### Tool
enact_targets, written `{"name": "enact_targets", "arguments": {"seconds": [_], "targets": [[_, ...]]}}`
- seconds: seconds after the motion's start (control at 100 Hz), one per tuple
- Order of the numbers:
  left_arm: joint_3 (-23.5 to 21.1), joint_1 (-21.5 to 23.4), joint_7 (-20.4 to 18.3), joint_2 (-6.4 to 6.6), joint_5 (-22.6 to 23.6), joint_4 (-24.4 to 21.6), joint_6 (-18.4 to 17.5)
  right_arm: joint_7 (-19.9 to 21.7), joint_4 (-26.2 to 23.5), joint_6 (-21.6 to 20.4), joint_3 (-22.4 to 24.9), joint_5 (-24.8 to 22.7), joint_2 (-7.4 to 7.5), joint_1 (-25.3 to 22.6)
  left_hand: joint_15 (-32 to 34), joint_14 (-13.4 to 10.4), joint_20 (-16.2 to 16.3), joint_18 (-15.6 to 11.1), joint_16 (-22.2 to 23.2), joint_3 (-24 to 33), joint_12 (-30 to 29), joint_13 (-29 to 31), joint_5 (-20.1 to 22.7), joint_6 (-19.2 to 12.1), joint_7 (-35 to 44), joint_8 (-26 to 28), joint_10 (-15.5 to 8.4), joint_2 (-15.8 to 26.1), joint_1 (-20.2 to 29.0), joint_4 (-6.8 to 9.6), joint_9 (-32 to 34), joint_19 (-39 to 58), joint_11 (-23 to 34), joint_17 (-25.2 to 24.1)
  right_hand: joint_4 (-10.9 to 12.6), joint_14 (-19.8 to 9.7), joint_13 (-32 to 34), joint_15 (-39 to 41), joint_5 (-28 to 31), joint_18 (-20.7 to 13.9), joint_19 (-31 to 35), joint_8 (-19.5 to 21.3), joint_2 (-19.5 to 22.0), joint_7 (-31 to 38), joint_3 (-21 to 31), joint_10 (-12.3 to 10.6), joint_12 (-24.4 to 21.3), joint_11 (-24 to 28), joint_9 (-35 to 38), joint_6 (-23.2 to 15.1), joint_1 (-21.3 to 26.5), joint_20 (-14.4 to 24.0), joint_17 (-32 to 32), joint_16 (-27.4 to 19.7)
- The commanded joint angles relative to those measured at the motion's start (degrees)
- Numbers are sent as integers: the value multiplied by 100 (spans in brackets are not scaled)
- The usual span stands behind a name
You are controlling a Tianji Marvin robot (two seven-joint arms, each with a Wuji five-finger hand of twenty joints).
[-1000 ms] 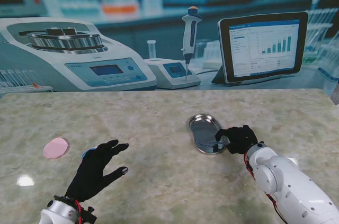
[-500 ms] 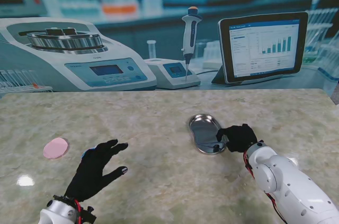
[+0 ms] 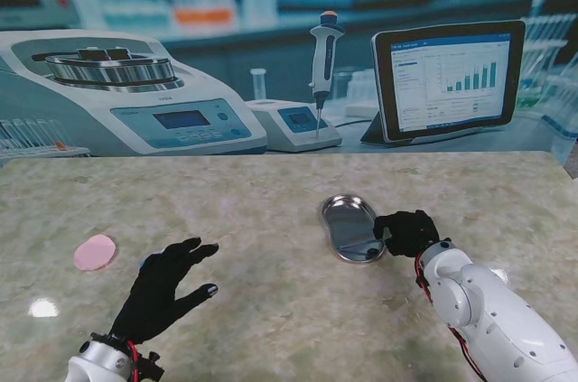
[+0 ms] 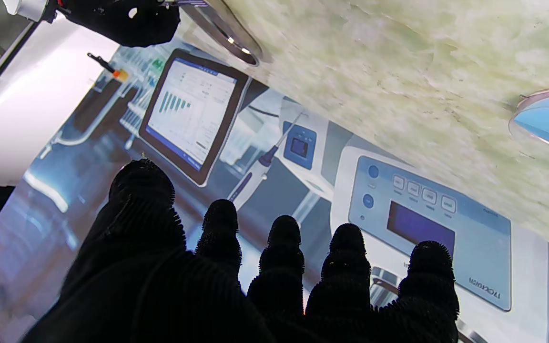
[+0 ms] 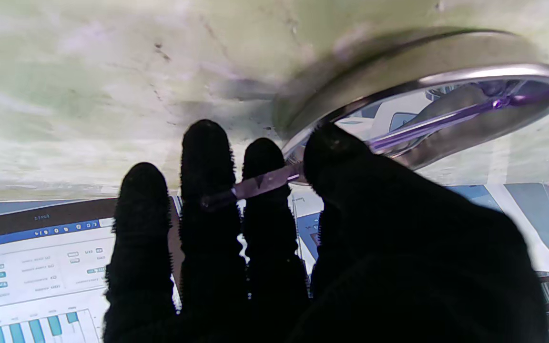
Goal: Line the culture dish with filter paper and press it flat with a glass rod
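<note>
A pink filter paper disc [image 3: 95,252] lies flat at the far left of the pale green marbled table [image 3: 271,201], well apart from everything else. Just right of it the black-gloved left hand [image 3: 167,285] hovers palm down with all five fingers spread and nothing in its grasp; its wrist view shows the fingertips [image 4: 284,233] apart and, near the picture's edge, a round clear-rimmed disc [image 4: 548,119] on the stone that may be the culture dish, though this cannot be told for certain. Toward the middle right sits an oval steel tray [image 3: 350,228], its polished floor mirroring the room. The right hand [image 3: 408,233], on a white arm [image 3: 492,314] rising from the near right corner, rests at the tray's near right rim. In the right wrist view the thumb and fingers [image 5: 208,157] pinch one end of the glass rod [image 5: 265,183], whose clear, violet-tinted length runs on into the tray [image 5: 446,62]. Behind the table stands a printed laboratory backdrop: a centrifuge [image 3: 117,93] at left, a pipette on its stand [image 3: 321,70] in the middle, a tablet with bar charts [image 3: 447,79] at right.
</note>
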Motion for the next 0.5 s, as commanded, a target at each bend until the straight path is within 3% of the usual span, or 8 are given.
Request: {"name": "enact_targets", "arguments": {"seconds": [0.0,0.14,0.49], "targets": [[3,40,1,-6,8,-36,11,-5,-65,35,18,25,-25,-54,-118,-98,78,-88,-68,-150,67,-172,-172,-244,100,65,-14,208,156,167,-209,-277,-117,-114,-92,104,246,209,546,271,217,136,308,603,98,168,125,148,225,-74,-58,114,74,90],[3,41,8,-8,4,-35,15,-29,-125,67,81,96,-46,-93,-118,-89,78,-88,-68,-151,69,-176,-170,-245,101,65,-7,207,155,167,-208,-276,-117,-114,-94,135,361,276,701,303,258,347,391,767,19,173,165,161,331,-195,-99,125,181,126],[9,39,-6,-6,8,-42,40,-243,-191,66,233,371,-126,-191,-121,-91,78,-94,-71,-154,68,-184,-174,-263,97,62,-8,227,136,169,-212,-277,-123,-118,-161,223,899,262,1146,414,370,581,21,630,317,298,82,-99,876,-63,-159,60,697,137]]}}
